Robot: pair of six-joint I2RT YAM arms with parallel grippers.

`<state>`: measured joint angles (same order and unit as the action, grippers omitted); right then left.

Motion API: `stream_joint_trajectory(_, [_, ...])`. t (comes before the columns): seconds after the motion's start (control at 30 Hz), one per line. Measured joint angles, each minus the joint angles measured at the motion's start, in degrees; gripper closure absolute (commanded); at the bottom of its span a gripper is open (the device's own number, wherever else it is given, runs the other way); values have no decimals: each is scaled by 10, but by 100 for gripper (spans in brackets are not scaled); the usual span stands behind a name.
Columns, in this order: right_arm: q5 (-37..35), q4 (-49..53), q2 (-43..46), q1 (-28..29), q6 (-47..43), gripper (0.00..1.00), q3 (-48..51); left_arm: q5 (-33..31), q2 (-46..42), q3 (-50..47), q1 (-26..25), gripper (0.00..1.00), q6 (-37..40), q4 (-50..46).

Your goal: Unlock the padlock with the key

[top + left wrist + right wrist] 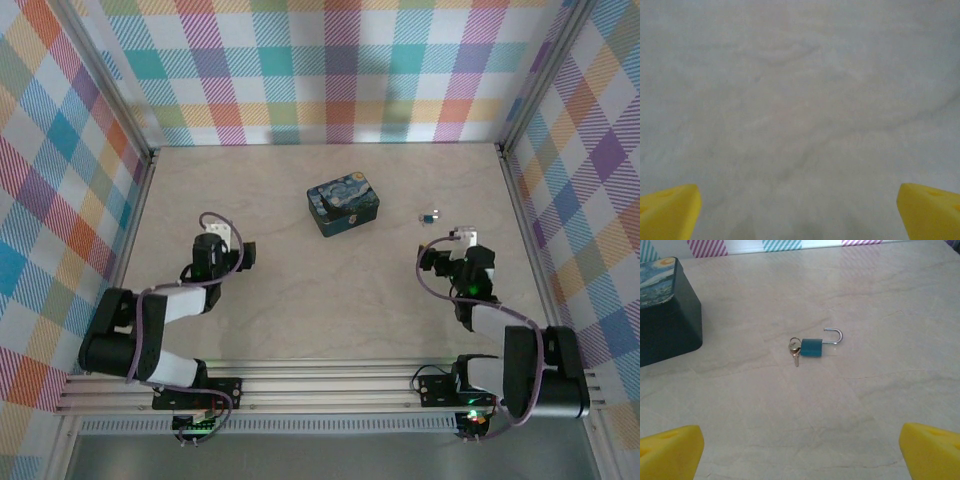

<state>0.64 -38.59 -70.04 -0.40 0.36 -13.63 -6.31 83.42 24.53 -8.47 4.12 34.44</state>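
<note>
A small padlock with a teal body (811, 347) lies flat on the pale table, and its silver shackle (835, 335) hooks out to the right with one end free of the body. The key (795, 351) sticks out of the body's left end with a ring and a second key hanging from it. From above, the padlock (430, 216) is a small speck just beyond my right gripper (463, 240). That right gripper (800, 450) is open and well short of the lock, with its yellow fingertips (670, 450) wide apart. My left gripper (800, 210) is open over bare table, far to the left (222, 238).
A dark tin box with a Starry Night lid (343, 206) stands mid-table, left of the padlock, and shows at the left edge of the right wrist view (662, 310). Plaid walls close in the table on three sides.
</note>
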Motion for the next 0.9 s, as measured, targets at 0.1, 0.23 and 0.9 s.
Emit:
stream_joint_trajectory(0.1, [-2, -40, -34, 0, 1, 0, -2, 9, 33, 3, 24, 0, -5, 47])
stream_joint_trajectory(0.23, [-2, -111, -94, 0, 4, 0, -6, 14, 59, -1, 44, 0, -13, 74])
stream_joint_trajectory(0.9, [-13, -100, -183, 1, 7, 0, -93, 33, 62, -1, 46, 0, -17, 93])
